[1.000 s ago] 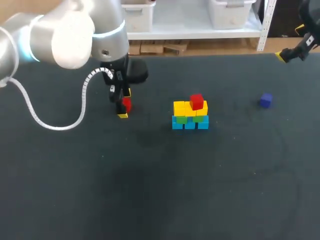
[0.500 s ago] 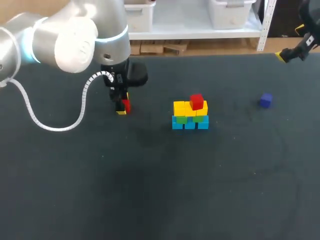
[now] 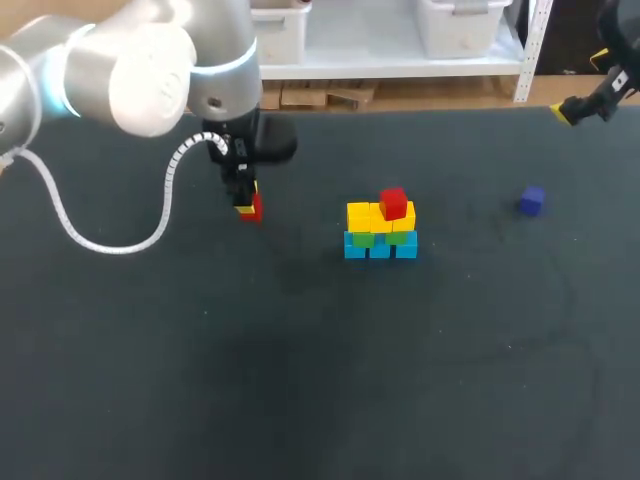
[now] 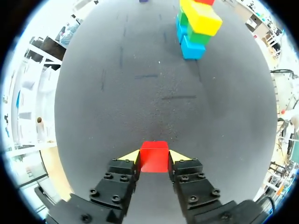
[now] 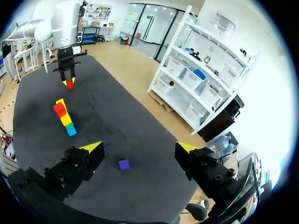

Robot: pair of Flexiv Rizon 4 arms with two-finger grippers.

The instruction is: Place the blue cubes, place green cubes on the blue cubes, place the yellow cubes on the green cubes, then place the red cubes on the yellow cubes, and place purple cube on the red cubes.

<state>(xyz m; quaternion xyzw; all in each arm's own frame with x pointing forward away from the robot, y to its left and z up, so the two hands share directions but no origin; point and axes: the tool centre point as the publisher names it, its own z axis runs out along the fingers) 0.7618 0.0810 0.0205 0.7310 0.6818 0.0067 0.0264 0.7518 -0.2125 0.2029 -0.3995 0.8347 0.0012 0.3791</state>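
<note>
A stack stands mid-table: blue cubes (image 3: 380, 248) at the bottom, green cubes (image 3: 400, 237) on them, yellow cubes (image 3: 360, 215) above, and one red cube (image 3: 393, 203) on top. My left gripper (image 3: 247, 207) is to the stack's left, shut on a second red cube (image 4: 154, 156), which both yellow fingertips touch. In the left wrist view the stack (image 4: 198, 28) lies well ahead of the fingers. The purple cube (image 3: 531, 200) sits alone at the right. My right gripper (image 3: 565, 112) hangs open and empty at the far right edge; its wrist view shows the purple cube (image 5: 123, 164) and the stack (image 5: 63, 116) below it.
The dark table (image 3: 320, 380) stretches wide in front of the stack. A white cable (image 3: 110, 250) loops from my left arm over the table's left part.
My left gripper's fingers have shut on the red cube, and the gripper has risen a little with it. The right arm, the stack and the purple cube have not moved.
</note>
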